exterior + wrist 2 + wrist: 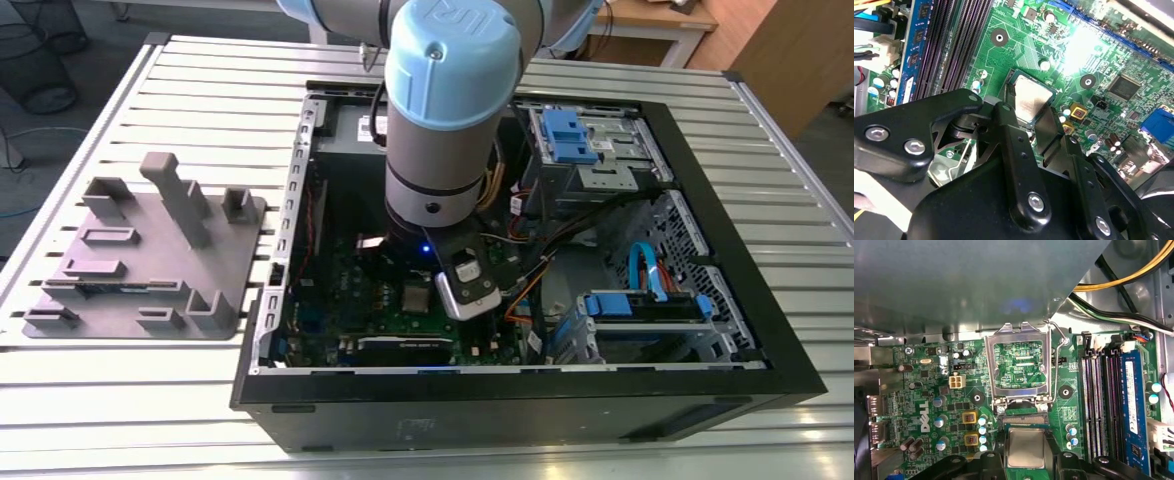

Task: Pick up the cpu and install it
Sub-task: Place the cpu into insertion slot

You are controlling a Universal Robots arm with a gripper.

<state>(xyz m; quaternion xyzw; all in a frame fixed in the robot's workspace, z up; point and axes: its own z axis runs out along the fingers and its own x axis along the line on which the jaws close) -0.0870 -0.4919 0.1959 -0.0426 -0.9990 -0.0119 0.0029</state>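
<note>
Pointing down, end effector (1026, 460) over cpu (1025, 445)

Open computer case (534, 420) on a slatted table (134, 400); a grey fixture (147, 250), possibly plastic, lies beside it.

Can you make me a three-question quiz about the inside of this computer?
1. Where is the cpu? A in someone's hand; B inside the case, over the board; C on the floor.
2. What colour is the board? A green; B red; C yellow.
3. The silver frame is: A missing; B shut over the cpu; C flipped open.
Answers: B, both wrist views show it over the board; A, its surface is green; C, it stands open beside the cpu, not over it.
</note>
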